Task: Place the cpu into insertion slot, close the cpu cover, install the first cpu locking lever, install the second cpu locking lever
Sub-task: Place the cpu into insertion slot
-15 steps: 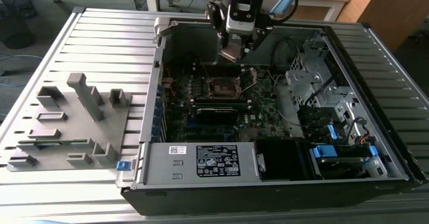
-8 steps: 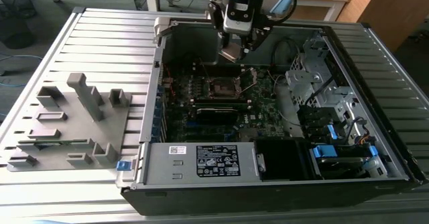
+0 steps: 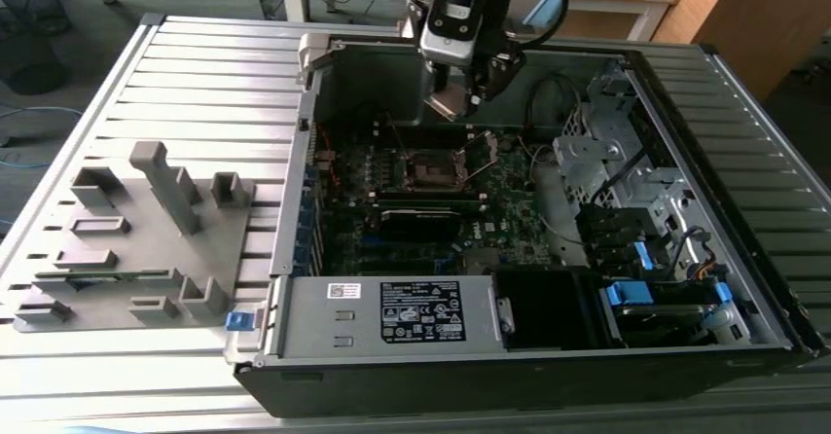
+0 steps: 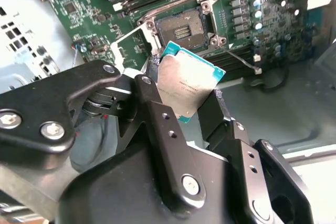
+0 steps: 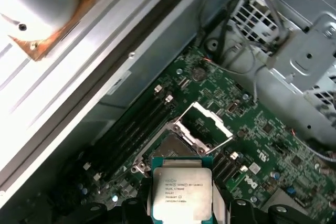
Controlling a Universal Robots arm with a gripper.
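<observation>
Exterior view: the gripper [image 3: 457, 98] hangs inside the open case [image 3: 520, 380], above the board [image 3: 520, 230] and just beyond the slot [image 3: 433, 168]; a grey fixture [image 3: 130, 230] lies on the exterior view's left. Second wrist view: the 2 fingers [image 4: 157, 108] are clamped on the cpu [image 4: 188, 87], held tilted above the bare slot and apart from it. First wrist view: the cover [image 5: 202, 121] stands raised at the slot's edge, with memory slots [image 5: 131, 129] alongside and loose cables [image 5: 226, 51] beyond.
</observation>
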